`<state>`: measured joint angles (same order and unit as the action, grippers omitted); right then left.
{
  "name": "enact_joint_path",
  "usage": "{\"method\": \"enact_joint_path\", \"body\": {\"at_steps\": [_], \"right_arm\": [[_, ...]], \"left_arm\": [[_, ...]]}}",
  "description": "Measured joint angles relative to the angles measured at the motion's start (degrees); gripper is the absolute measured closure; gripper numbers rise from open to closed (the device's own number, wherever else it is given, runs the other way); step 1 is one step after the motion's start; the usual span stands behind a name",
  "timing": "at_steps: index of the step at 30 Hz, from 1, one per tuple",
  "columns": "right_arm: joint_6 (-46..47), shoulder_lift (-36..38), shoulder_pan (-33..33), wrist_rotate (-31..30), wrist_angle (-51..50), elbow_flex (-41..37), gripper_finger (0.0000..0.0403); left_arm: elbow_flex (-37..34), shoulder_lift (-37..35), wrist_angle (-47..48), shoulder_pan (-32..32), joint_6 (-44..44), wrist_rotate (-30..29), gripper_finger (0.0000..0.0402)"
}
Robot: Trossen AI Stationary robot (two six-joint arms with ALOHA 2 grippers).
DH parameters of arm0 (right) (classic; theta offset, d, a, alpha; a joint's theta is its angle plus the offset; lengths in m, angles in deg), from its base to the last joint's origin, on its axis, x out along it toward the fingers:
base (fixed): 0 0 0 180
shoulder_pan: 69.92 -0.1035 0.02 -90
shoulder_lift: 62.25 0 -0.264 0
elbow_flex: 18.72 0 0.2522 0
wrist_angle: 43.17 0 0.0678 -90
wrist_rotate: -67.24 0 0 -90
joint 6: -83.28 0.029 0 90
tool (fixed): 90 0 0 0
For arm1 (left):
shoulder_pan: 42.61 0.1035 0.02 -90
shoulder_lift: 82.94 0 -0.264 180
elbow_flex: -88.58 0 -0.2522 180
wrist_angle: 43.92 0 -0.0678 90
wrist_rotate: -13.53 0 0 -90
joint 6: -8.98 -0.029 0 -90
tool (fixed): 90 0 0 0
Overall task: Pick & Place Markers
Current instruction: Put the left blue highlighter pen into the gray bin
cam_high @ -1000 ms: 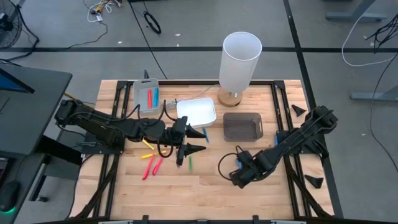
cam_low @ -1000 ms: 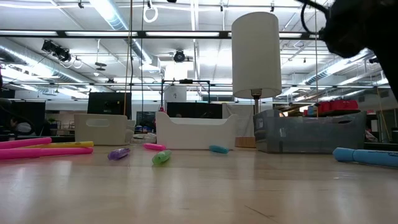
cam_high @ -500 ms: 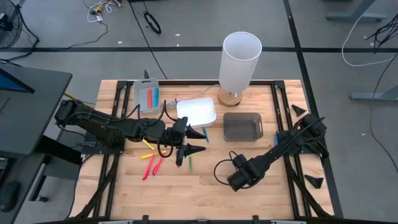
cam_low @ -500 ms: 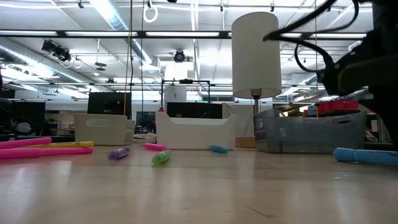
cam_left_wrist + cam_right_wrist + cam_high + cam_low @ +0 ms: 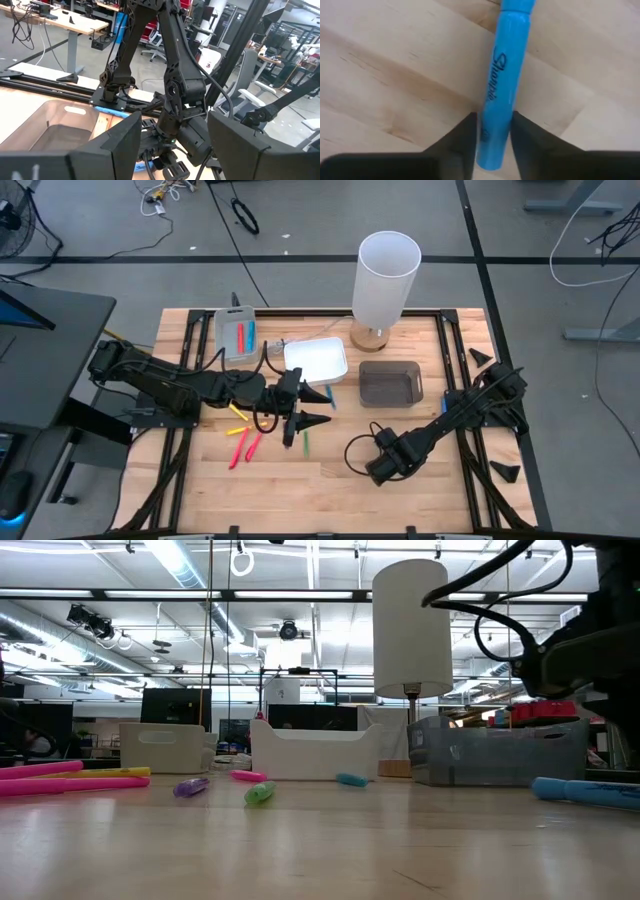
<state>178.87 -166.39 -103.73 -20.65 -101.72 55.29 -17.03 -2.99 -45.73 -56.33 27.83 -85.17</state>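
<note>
a: right gripper is down on the table, front right of centre, fingers either side of the blue marker. they look snug against the barrel, so i'd call it gripping.

b: contact confirmed?

a: looks like touching on both sides in the right wrist view, can't be sure it's squeezed tight. marker lies flat on the wood, held near one end.

b: risk?

a: off-centre hold. lift it and the long end could droop or pivot, or slip out. round glossy barrel doesn't help.

b: left side?

a: left gripper hovers mid-table with its fingers apart, holding nothing, just beside the white tray. red markers, yellow marker and green marker lie loose on the table far below it.

b: destination?

a: probably one of the trays. grey tray at the back already has a red and a blue one inside; dark tray sits nearest the right arm. a swinging marker could clip that rim and drop out.
</note>
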Motion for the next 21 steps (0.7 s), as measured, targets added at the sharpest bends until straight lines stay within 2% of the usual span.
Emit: {"method": "enact_joint_path", "body": {"at_steps": [6,13,21], "right_arm": [[-0.1,0.1,0.0,0.1,0.2,0.0,0.0353],[-0.5,1.7,0.4,0.0,-2.1,-0.2,0.0344],[-6.0,13.1,4.9,-11.2,-6.3,-0.1,0.0351]], "left_arm": [[0.0,0.0,0.0,0.0,0.0,-0.6,0.0168],[0.0,0.0,0.0,0.2,0.0,-0.7,0.0168],[0.0,-0.1,0.0,0.4,0.0,-1.1,0.0168]]}}
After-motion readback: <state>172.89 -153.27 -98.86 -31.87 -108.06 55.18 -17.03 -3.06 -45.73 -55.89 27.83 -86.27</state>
